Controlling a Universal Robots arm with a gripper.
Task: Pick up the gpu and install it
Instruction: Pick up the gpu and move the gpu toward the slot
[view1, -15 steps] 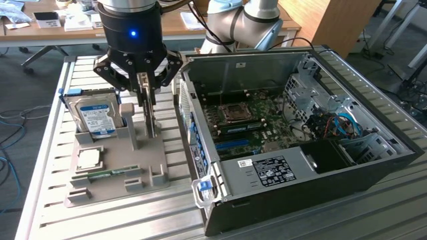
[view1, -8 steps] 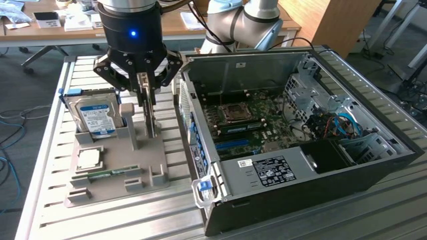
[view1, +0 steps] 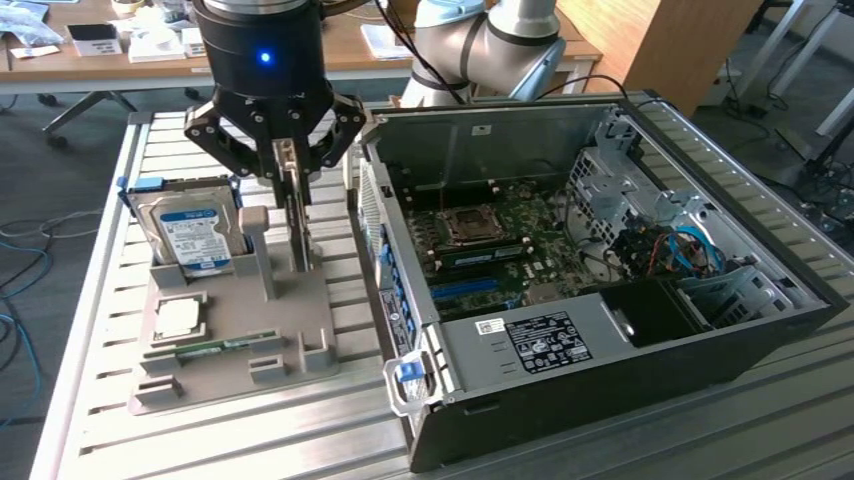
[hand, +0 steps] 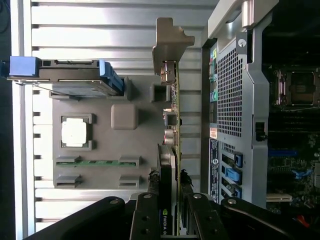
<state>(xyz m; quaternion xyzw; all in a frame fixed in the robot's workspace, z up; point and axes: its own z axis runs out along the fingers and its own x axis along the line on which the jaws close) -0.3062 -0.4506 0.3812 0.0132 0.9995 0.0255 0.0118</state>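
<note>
Clearly the step in hand is the lift of the gpu (view1: 302, 235), which is held upright over the grey holder (view1: 227, 340) on the counter (view1: 94, 400), toward the exterior view's left and just beside the open computer case (view1: 747, 330). The gripper (view1: 288, 185) reaches down from above, and in the wrist view its fingers (hand: 150, 210) are closed on the card, one on each face, near the end away from the silver bracket (hand: 170, 40). Whether the card's lower edge has left the holder cannot be told.

Done well, this hold would press on the black block and the bare board, not on small parts, and would stay square to the card so it does not twist. The rise was best made straight along the holder's posts, since a tilt could have jammed the card. The hard drive (view1: 194, 235) stands near on the far side and the case wall on the other, so sideways drift looks risky.
</note>
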